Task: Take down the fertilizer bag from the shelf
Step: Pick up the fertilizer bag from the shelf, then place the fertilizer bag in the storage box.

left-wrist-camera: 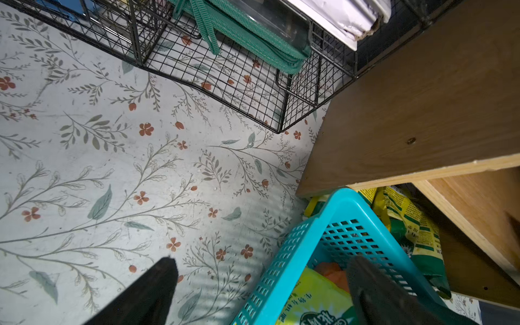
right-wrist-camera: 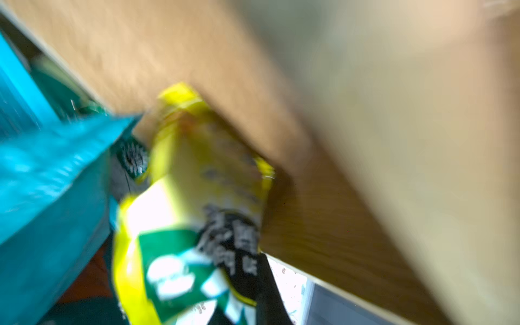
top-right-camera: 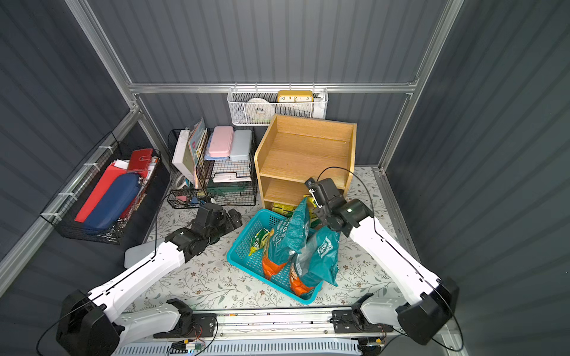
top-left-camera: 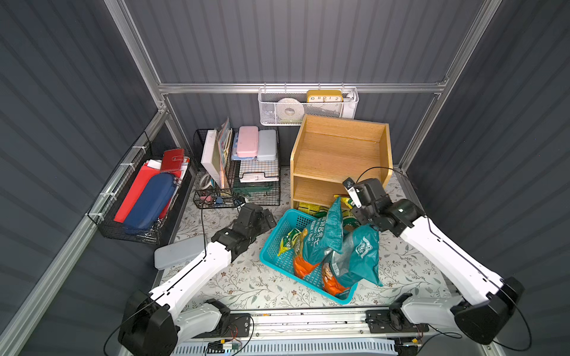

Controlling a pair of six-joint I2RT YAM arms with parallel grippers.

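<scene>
right pincer is clenched on a yellow-and-green fertilizer bag. both top views show the bag at the mouth of the lowest tier of the shelf, squeezed between the shelf front and the tall teal bags standing in the teal basket. left pincer hangs released and empty just beside that basket. the teal bags lean across the way out, so a pull toward the worktop could topple them or shove the basket. legible here are the numerals 10, 11, 12, 1, 2 on the yellow clock in the white mesh basket. the white chinese characters on the teal bags are too small to make out.

left wrist view: the left pincer is spread wide over the floral worktop and the basket rim. more yellow-green bags lie in the lowest tier. if they overlap the held one, they may get dragged out with it. their fine print is unreadable.

right wrist view, blurred: the fertilizer bag is pinched near one end, with its opposite corner up against a shelf board. that corner may snag, and a thin grip on slick film may slip. black characters and a white logo on a green patch show, but the blur hides what they say.
</scene>
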